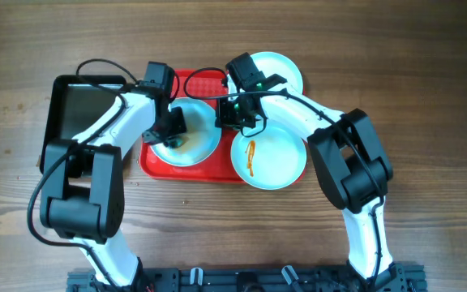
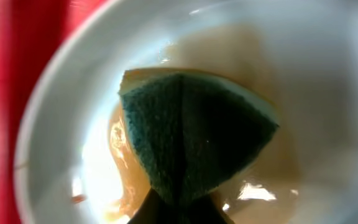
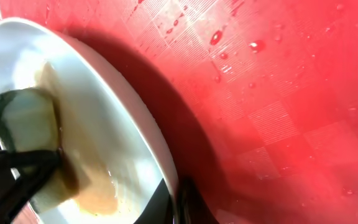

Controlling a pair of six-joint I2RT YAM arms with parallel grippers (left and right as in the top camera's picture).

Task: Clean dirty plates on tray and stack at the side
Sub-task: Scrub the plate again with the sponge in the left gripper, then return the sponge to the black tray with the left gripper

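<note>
My left gripper (image 1: 171, 130) is closed tight on a sponge (image 2: 191, 137). The sponge is green on its rough side and yellow behind. It is pressed down on the smeared plate (image 1: 203, 139), which lies right under that gripper on the red tray (image 1: 191, 81). This plate is round and pale. A thin, wet brown smear spreads over its middle, all around the sponge.

My right gripper (image 1: 237, 113) is closed too. It pinches the rim of the same plate, on the side away from the left gripper. Small drops of water sit on the tray next to it.

The streaked plate (image 1: 282, 158) lies just beside the right gripper, on the side nearer the arm bases. It has one orange-brown streak (image 1: 251, 158) and hangs over the tray's edge onto the wooden surface (image 1: 428, 81). The far plate (image 1: 282, 69) sits on the other side of the right gripper and looks clean. A black tray (image 1: 87, 109) lies past the left gripper, beside the red one.
</note>
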